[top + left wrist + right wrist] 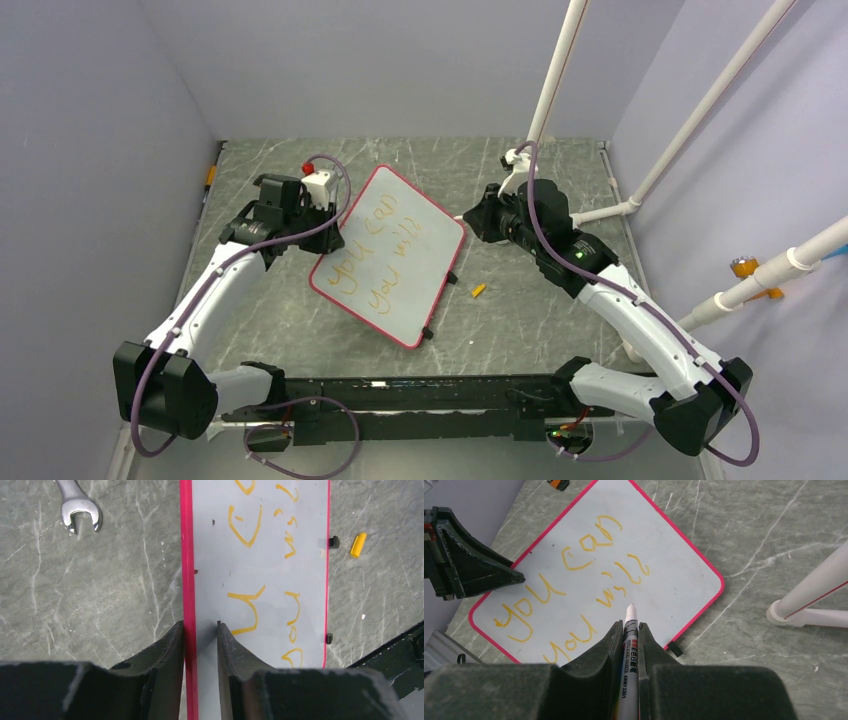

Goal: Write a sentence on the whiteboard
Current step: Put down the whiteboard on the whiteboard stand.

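While the whiteboard [400, 250] lay aslant on the middle of the table [540, 310], the overhead view showed both arms reaching in from the near edge, elbows bent outward. The left gripper [328, 218] sat at the board's left edge and the right gripper [470, 218] at its far right corner. The sentence [385, 255] ran in two orange lines, "you can" over "you will", so the writing looked finished. A small yellow cap [478, 291] lay on the table just right of the board.

From the left wrist, the fingers pointed down astride the red frame with a narrow gap between them, one outside the frame and one over the white face. That placement probably served to steady the board against the pen's push. Whether they actually clamped the frame I could not tell. A wrench [78, 511] lay well off to one side.

From the right wrist, the fingers were pressed together on a marker [630, 650]. It lay lengthwise between them, tip forward, over the board's near part beside "will". Whether the tip touched the board could not be told. White pipes [814, 590] stood beyond the board's corner.
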### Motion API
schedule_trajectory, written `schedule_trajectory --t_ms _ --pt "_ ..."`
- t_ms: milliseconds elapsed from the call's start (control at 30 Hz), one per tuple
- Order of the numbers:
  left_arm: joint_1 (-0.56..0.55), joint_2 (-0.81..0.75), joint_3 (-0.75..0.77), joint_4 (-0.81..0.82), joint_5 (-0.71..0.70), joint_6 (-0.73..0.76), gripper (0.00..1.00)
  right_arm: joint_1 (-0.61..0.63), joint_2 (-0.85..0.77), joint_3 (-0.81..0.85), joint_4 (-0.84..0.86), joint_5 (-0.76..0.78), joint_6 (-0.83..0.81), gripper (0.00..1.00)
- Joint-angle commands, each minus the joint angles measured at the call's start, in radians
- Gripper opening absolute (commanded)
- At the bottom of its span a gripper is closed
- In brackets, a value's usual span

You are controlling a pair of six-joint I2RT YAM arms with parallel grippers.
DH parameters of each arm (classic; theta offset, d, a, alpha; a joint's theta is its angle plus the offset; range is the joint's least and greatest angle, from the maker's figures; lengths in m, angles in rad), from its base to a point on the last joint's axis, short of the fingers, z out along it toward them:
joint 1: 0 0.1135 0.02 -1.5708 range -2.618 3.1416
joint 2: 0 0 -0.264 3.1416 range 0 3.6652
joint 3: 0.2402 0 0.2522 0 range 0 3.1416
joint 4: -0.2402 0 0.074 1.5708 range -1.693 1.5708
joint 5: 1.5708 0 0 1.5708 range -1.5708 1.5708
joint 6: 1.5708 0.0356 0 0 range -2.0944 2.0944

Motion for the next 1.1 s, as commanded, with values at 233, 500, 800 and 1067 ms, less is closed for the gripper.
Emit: schedule_trajectory --t_ms 233,500,800,1067 --pt "0.001 -0.010 0.004 0.016 -0.018 0.021 0.35 0.001 0.019 0.007 0.060 -0.016 0.010 0.00" --pt "0.001 -0.008 0.010 0.017 -0.016 0.018 0.40 0.001 0.027 0.007 0.066 -0.017 0.012 0.00" --pt "0.000 -0.011 0.004 0.023 -0.032 0.013 0.50 0.001 0.029 0.004 0.067 -0.017 0.009 0.00" --pt "0.001 -0.017 -0.002 0.030 -0.046 0.013 0.62 0.000 0.028 0.008 0.063 -0.017 0.003 0.00"
